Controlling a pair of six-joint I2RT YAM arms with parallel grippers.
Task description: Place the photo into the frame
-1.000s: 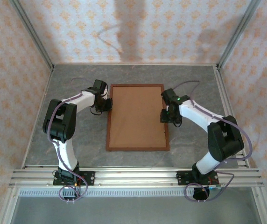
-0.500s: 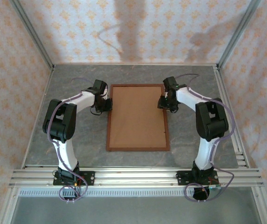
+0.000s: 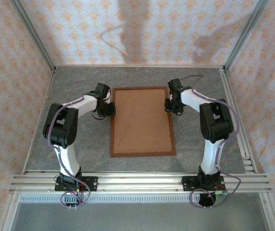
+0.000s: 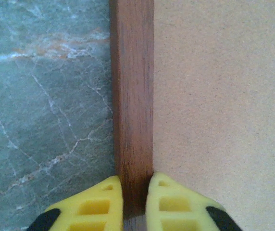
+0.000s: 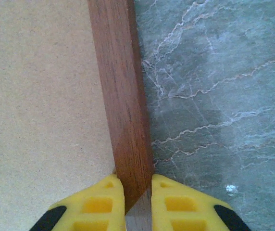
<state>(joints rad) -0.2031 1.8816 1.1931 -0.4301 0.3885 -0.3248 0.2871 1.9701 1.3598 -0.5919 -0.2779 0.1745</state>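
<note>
Backing board (image 3: 141, 120) within frame (image 3: 143, 153), on table (image 3: 137, 77)

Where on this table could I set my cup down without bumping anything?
There is bare table in the strip between the frame and the back wall. Another strip lies between the frame's near edge and the aluminium rail. It is crowded on both long sides, where the left hand and right hand grip the frame, arms bent alongside.

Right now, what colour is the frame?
Reddish-brown wood; the frame shows best in the left wrist view.
</note>
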